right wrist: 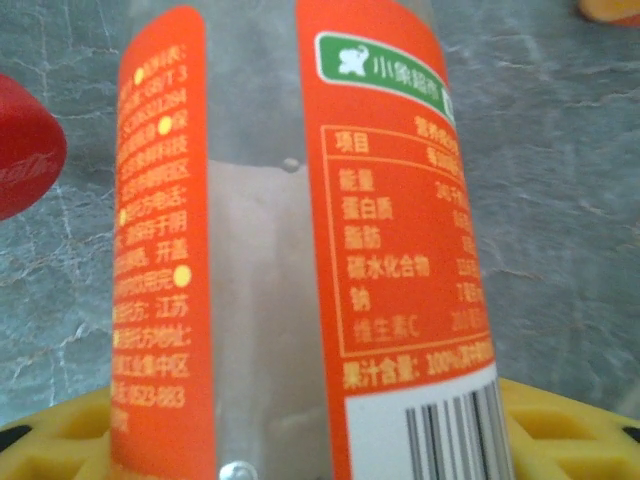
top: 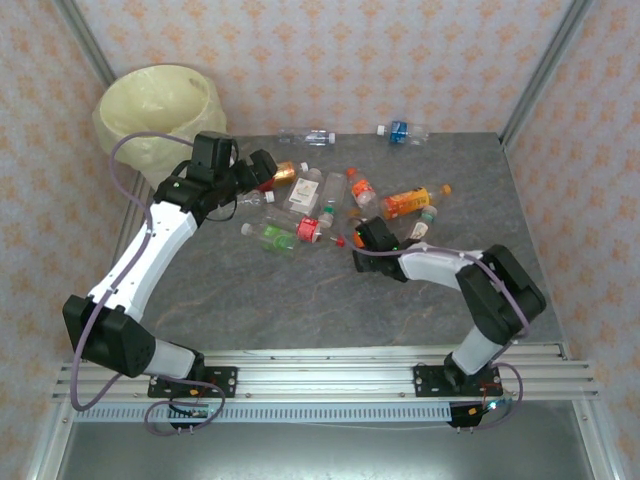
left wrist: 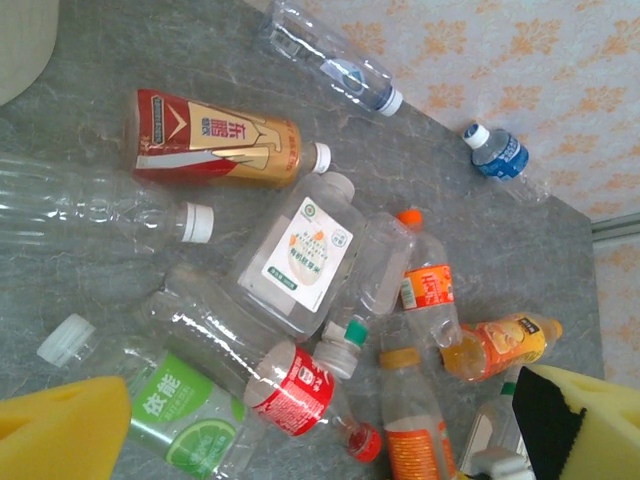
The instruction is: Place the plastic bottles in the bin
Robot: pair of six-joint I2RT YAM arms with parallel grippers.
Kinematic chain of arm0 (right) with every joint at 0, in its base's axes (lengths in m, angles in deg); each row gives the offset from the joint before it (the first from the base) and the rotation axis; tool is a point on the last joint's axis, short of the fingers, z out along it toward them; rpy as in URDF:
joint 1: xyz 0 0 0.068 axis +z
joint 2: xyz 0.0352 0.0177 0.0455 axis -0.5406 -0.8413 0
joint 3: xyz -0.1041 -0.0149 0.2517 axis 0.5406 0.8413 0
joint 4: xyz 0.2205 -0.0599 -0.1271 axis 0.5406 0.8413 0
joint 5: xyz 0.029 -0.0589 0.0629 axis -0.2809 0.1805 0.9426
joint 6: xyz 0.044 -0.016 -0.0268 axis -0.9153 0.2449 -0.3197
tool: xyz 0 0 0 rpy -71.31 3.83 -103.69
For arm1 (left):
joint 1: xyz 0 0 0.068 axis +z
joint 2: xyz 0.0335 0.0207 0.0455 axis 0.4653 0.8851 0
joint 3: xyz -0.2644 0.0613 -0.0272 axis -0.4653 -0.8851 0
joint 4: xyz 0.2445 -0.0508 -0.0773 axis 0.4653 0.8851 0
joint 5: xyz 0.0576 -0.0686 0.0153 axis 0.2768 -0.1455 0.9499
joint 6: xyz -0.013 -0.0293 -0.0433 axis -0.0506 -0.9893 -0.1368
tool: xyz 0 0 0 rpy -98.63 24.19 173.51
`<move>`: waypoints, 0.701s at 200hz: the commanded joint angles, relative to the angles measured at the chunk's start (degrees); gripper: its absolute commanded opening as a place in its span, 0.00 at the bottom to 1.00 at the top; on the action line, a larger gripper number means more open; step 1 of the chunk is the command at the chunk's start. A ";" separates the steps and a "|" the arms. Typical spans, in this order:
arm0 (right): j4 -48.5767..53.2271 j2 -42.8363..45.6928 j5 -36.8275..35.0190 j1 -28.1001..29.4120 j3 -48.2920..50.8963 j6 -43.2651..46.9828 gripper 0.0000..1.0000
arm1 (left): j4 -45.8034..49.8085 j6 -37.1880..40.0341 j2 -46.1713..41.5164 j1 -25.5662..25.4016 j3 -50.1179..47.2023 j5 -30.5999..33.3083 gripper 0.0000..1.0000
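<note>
Right claw (top: 370, 238) is gripping the orange-labelled bottle (right wrist: 300, 250) — its yellow pads (right wrist: 60, 440) are sitting against both sides of the body, which is lying straight ahead between them. Left claw (top: 262, 170) is hanging wide open over the plastic bottles (left wrist: 300, 260) heaped ahead of it — the bin (top: 160, 105) is standing near, behind it

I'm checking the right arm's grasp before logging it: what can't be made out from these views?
- Orange-labelled bottle, right wrist view: cap and base cut off by the frame edges.
- Right gripper, top view: its own body hides the jaws; grip cannot be told.
- Bin, top view: bottom hidden by its near wall.
- Blue-labelled bottle, top view: print too small to read.
</note>
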 commanded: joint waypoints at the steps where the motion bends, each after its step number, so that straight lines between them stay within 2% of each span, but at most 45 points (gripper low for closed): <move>1: -4.08 5.87 -3.31 0.69 1.88 0.23 0.53 | -1.15 0.71 -3.15 -0.31 -2.17 0.85 1.00; 41: -7.67 12.00 -0.88 1.05 3.99 2.66 0.47 | -1.71 1.35 -4.13 -0.31 -3.96 0.24 1.00; 71: -10.74 13.67 6.24 1.32 2.82 3.12 0.46 | -6.40 0.77 -3.86 -0.56 -5.13 -5.28 1.00; 96: -14.73 14.37 10.06 1.50 1.89 1.09 0.44 | -11.50 3.00 -6.14 -2.16 -8.13 -5.82 1.00; 127: -21.63 15.34 17.41 1.49 2.31 -2.41 0.44 | -16.17 1.29 -9.31 -3.40 -13.00 -4.93 1.00; 140: -23.90 15.05 21.85 1.50 2.19 -3.47 0.45 | -18.03 2.80 -9.26 -4.13 -13.56 -9.34 1.00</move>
